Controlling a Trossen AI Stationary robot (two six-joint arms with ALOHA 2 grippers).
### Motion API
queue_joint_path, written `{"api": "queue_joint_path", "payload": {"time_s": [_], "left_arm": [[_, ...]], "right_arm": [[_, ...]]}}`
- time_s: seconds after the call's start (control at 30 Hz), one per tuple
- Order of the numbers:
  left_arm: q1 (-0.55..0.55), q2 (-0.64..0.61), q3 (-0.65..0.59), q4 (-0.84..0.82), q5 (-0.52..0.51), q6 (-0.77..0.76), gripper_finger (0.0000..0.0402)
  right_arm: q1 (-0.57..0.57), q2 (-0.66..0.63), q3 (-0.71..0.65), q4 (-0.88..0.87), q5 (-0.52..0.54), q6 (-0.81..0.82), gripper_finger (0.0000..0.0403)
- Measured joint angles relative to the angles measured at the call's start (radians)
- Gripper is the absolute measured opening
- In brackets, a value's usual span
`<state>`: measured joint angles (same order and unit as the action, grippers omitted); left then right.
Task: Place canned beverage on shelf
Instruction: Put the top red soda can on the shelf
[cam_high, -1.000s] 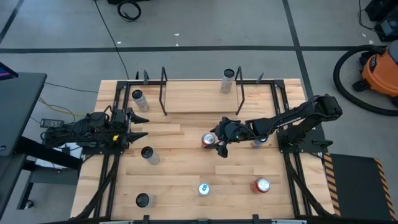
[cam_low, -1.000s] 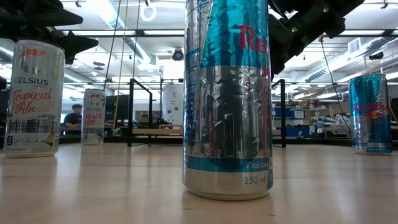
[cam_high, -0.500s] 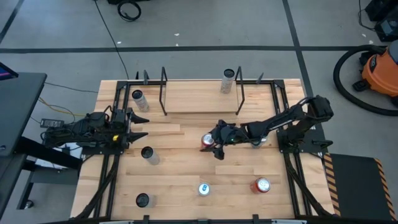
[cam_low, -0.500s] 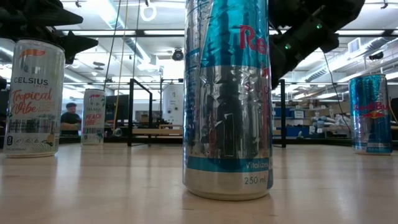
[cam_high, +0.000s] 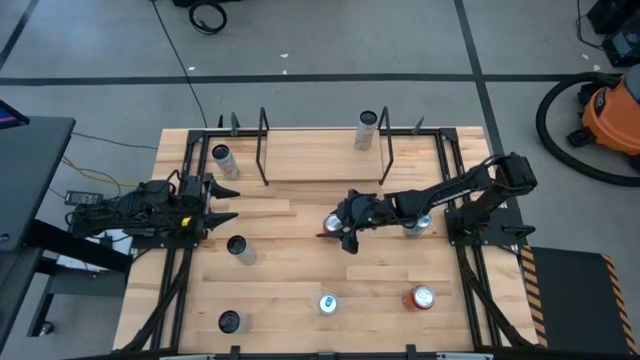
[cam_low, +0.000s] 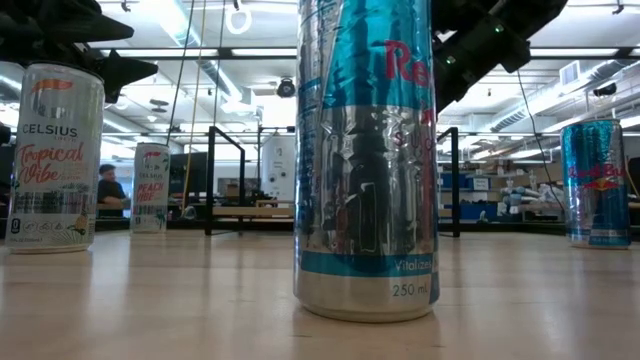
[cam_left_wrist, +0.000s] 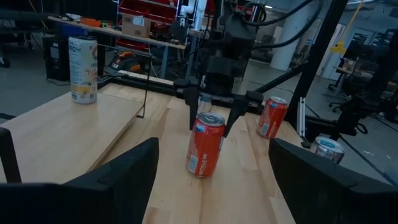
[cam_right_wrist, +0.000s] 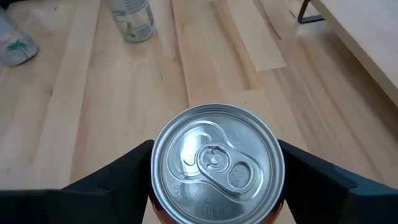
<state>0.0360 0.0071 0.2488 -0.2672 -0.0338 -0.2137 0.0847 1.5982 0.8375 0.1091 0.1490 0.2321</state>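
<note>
Red can (cam_left_wrist: 205, 144) upright gripped between right end effector (cam_high: 335, 228) fingers, one white can (cam_high: 367, 129) on shelf (cam_high: 320, 155)

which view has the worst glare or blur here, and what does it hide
Low view: the blue-and-silver can stands so near the lens that it fills the middle, its foil catching ceiling-light glare, hiding most of the shelf. Left wrist view: its own fingers are soft dark shapes, while the red can is sharp. Right wrist view: the can's lid is crisp, the bottles beyond soft.
</note>
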Motion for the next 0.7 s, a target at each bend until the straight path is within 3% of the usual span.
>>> {"api": "queue_joint_path", "payload": {"time_s": [0.23,0.7], "left_arm": [[0.0,0.0,0.0,0.0,0.0,0.0,0.0309],[0.0,0.0,0.0,0.0,0.0,0.0,0.0309]], "right_arm": [[-0.048,-0.004,0.023,-0.031,-0.073,-0.008,0.03],[-0.205,-0.013,0.315,-0.363,-0.068,-0.254,0.03]]}}
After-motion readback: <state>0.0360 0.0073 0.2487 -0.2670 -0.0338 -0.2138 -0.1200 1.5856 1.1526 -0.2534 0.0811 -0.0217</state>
